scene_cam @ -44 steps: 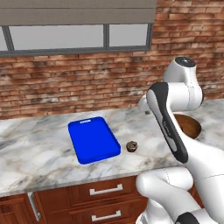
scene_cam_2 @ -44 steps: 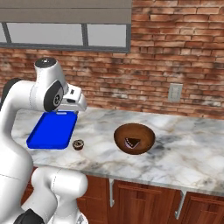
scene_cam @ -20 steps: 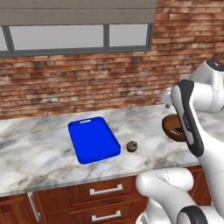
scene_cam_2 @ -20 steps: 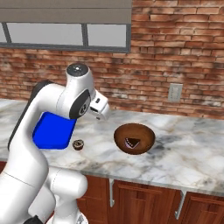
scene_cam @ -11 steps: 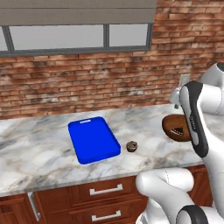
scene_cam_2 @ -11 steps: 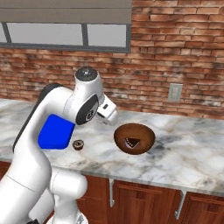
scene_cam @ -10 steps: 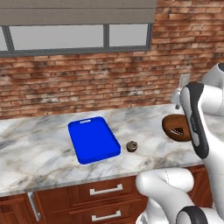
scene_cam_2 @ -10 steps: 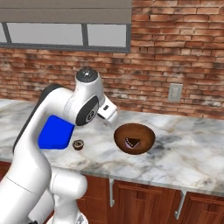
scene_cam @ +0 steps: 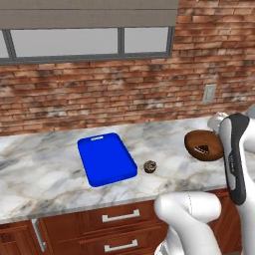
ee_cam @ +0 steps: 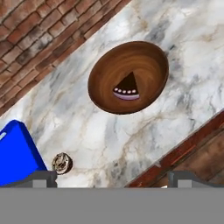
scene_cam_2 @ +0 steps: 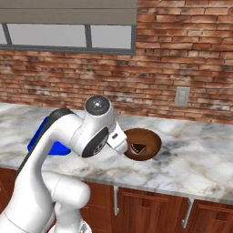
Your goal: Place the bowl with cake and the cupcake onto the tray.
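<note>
Honestly, nothing is on the tray (scene_cam: pixel 106 159) yet: it lies flat toward the left of the desk (scene_cam: pixel 40 174). Just right of it, apart from its rim, sits the cupcake (scene_cam: pixel 150 166), and well to the right again rests the bowl with cake (scene_cam: pixel 203 145), wedge inside. My worry is that wide, shallow bowl. If I pinch only its thin rim it may tilt, spill the wedge, or slip on the way across. The tiny cupcake could also get knocked if I swing low over it toward the tray. I hang above the desk looking down, my fingers (ee_cam: pixel 112 183) spread wide apart and holding nothing, with the bowl ahead of them and not yet touched.
</note>
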Motion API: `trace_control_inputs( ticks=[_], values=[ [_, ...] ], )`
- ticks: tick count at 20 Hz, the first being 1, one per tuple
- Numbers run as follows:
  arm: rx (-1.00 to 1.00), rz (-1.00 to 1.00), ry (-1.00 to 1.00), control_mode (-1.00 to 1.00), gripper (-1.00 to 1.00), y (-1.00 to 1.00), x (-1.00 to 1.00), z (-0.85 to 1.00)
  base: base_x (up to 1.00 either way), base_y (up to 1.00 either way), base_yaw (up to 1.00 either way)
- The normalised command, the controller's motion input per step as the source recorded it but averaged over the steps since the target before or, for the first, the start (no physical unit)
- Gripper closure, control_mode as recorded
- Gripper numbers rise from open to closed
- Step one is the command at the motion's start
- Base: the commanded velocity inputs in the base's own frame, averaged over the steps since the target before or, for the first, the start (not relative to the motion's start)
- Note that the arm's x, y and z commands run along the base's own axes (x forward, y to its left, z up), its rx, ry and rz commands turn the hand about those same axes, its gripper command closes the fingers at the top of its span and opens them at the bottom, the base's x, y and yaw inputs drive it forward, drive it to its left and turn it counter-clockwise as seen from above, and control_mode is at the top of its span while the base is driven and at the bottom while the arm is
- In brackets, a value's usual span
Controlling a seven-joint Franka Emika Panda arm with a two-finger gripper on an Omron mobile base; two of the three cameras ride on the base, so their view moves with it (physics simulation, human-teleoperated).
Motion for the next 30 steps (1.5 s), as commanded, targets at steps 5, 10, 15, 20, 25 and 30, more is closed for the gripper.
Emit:
trace_control_inputs(
  ticks=[5, 10, 15, 20, 25, 30],
  values=[
    [0.07, -0.2, 0.0, -1.0, -1.0, -0.35, -0.28, -0.25, 0.0, 0.0, 0.0],
    [0.06, -0.18, 0.06, -1.0, -1.0, -0.29, -0.06, -0.13, 0.0, 0.0, 0.0],
    [0.08, -0.08, 0.08, -1.0, -1.0, -0.3, 0.1, -0.2, 0.0, 0.0, 0.0],
    [0.09, 0.0, 0.05, -1.0, -1.0, -0.28, 0.33, -0.27, 0.0, 0.0, 0.0],
    [0.09, 0.03, 0.04, -1.0, -1.0, -0.17, 0.51, -0.34, 0.0, 0.0, 0.0],
    [0.05, 0.03, 0.0, -1.0, -1.0, -0.07, 0.53, -0.41, 0.0, 0.0, 0.0]
  ],
)
